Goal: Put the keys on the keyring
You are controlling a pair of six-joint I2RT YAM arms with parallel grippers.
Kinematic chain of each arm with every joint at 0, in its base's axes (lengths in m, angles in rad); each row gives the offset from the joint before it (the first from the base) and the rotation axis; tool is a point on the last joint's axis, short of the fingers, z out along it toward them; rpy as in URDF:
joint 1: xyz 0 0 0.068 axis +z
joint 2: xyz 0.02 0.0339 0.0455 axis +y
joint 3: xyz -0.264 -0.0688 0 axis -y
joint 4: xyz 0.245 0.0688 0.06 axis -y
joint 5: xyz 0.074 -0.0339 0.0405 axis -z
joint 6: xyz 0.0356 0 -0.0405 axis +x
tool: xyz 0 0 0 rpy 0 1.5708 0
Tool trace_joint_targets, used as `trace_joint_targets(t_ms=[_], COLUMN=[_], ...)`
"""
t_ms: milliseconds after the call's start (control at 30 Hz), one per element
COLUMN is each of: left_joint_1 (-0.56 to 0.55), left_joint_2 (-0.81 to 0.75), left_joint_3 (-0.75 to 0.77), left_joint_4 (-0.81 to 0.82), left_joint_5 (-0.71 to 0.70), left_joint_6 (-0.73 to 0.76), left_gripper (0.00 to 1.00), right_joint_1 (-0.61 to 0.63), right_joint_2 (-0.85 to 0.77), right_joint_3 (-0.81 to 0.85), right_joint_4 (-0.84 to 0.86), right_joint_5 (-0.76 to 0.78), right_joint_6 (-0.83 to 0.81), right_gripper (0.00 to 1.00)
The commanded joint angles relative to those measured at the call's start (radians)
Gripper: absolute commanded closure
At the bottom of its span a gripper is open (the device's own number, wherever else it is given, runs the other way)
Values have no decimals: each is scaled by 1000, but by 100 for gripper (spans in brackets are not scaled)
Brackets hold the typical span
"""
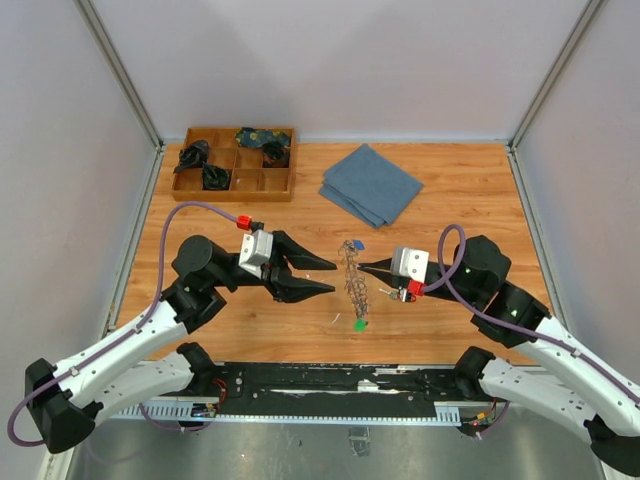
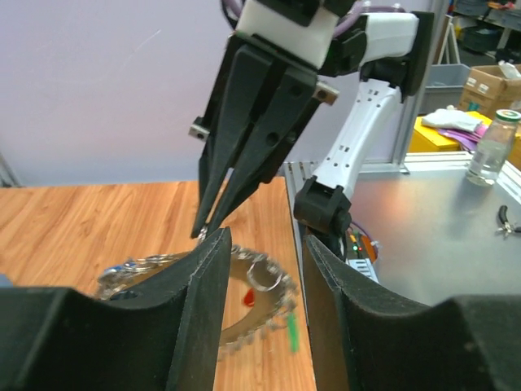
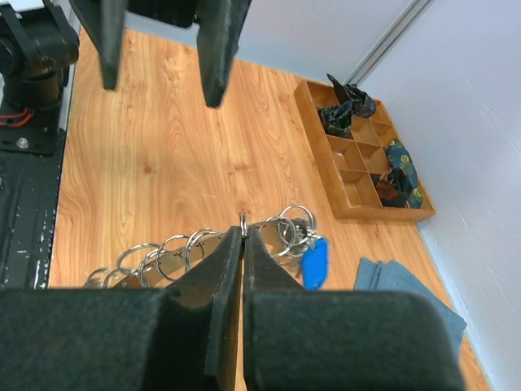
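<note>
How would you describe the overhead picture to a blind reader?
A keyring crowded with metal rings hangs above the table between two robot arms; the right hand pinches it, the left hand is open. Behind: a tray and blue cloth.

Pale lilac-grey panels [image 1: 330,60] in metal frame posts [image 1: 118,70] enclose a wood-grain table [image 1: 470,200]. A divided wooden tray [image 1: 232,197] sits at its far left, near a folded blue cloth [image 1: 372,185].

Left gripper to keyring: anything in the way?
Nothing visible. The left gripper is open, its fingers just left of the keyring, with only open air between them. The right gripper sits on the keyring's far side, shut and apparently pinching it, clear of the left's path.
</note>
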Motion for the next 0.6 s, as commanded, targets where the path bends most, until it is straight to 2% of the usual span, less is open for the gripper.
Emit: trace_joint_targets(t_ms=[0,300,567], left_joint_1=[-3,-3,-3], left_joint_2=[12,44,23], left_joint_3=[37,43,31], left_joint_4=[-19,21,32], left_joint_5=[-83,-85,-126], left_joint_6=[21,1,1], left_gripper=[55,67,67], right_joint_1=[6,5,5], right_joint_2=[-29,-41,-19], right_joint_3=[31,-42,-63], right_joint_4=[130,360,468], right_joint_5=[-42,-82,-105], right_joint_6=[79,281,387], right_gripper=[100,100,100])
